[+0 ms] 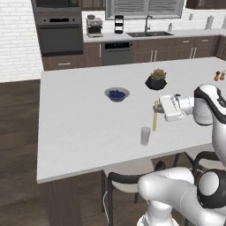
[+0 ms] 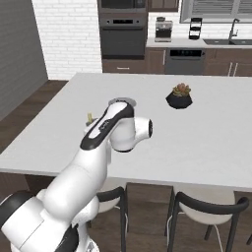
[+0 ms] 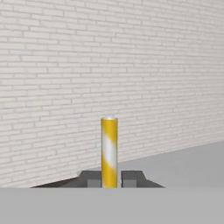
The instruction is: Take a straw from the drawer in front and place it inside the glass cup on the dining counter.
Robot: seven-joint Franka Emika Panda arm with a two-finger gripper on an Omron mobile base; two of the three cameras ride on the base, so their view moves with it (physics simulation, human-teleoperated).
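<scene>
My gripper (image 1: 157,109) is shut on the straw (image 1: 155,119), a thin yellow stick held upright over the white dining counter (image 1: 79,132). The straw's lower end hangs a little right of and behind the glass cup (image 1: 145,135), which stands near the counter's front edge. In the hand view the straw (image 3: 109,151) rises between my two dark fingertips (image 3: 92,178), with my gripper (image 3: 109,180) facing a white brick wall. In the right base view my arm hides most of it, and just the tip of the straw (image 2: 90,118) peeks out. The drawer is out of view.
A bowl with blue contents (image 1: 117,94) and a potted succulent (image 1: 156,80) sit further back on the counter. Two small shakers (image 1: 219,75) stand at the far right. Chairs (image 1: 126,181) are tucked under the near edge.
</scene>
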